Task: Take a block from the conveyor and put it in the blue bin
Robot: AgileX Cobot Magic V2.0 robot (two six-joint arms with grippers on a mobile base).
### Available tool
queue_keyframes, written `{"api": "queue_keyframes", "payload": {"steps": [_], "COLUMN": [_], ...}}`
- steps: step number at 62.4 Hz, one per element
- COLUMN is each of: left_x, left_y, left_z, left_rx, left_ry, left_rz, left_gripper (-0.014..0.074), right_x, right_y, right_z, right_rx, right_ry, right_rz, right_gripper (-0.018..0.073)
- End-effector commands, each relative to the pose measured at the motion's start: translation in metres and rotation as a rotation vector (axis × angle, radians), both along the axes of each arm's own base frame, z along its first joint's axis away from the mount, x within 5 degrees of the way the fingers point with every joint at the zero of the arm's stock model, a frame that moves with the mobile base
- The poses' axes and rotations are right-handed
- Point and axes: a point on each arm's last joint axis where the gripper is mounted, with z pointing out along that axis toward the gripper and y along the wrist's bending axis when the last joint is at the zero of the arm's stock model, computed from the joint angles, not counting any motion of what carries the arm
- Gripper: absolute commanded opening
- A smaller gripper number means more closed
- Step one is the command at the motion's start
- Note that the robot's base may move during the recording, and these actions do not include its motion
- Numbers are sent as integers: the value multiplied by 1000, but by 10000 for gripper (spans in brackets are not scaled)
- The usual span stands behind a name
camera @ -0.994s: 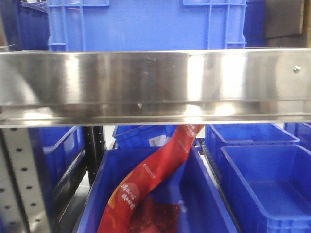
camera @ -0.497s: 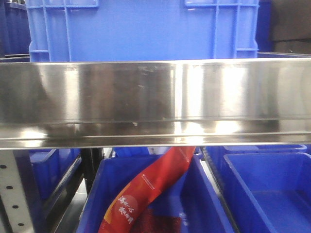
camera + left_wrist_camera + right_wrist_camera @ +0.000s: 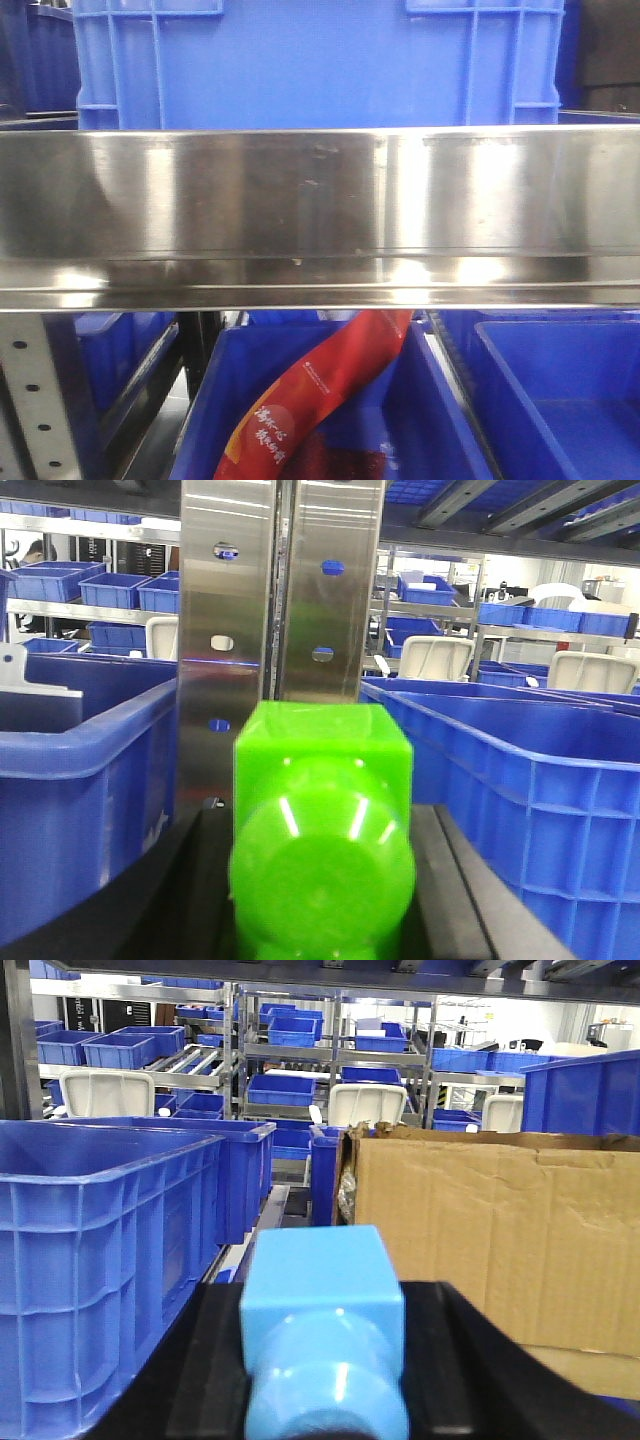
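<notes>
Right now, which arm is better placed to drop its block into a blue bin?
Left, probably: its green block has blue bins close on both sides; the right's light blue block has a cardboard box on one side.

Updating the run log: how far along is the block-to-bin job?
Done: both blocks look picked, green block in the left gripper, light blue block in the right gripper. In hand: both held beside blue bins. Left: placing; neither is in a bin.

White print runs along the red packet (image 3: 330,378); too blurred to read.
</notes>
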Motion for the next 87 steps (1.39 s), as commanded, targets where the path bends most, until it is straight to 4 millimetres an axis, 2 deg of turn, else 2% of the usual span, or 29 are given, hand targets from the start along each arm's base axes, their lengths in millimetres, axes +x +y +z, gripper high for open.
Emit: {"api": "queue_keyframes", "payload": {"steps": [1, 32, 36, 46, 55, 60, 69, 80, 87], "left_x": [-1, -1, -2, 3, 23, 36, 64, 96, 114], "left_y": [0, 0, 0, -1, -3, -4, -9, -38, -63], "left_z": [3, 3, 9, 41, 63, 78, 92, 101, 108], "left_rx": [-6, -6, -6, 16, -1, -4, 5, 42, 44], "left_ry": [-26, -23, -37, -15, 46, 72, 132, 164, 111], "left_rz": [-6, -6, -6, -15, -30, -36, -75, -236, -338], "left_gripper": [-111, -111, -111, -111, -111, -111, -111, -111, -111], "right_x": [-1, -1, 1, 9, 23, 37, 66, 103, 124], "right_y": [0, 0, 0, 1, 2, 2, 6, 25, 46], "right_z": [2, 5, 9, 28, 55, 69, 88, 100, 104], "right_rx": [-2, 22, 51, 89, 111, 111, 115, 111, 107], "right_ry": [-28, -64, -93, -91, -83, -62, -16, 54, 81], "right_rz": [-4, 2, 8, 21, 28, 27, 59, 178, 277], "right_gripper": [-162, -162, -162, -162, -162, -162, -162, -162, -162]}}
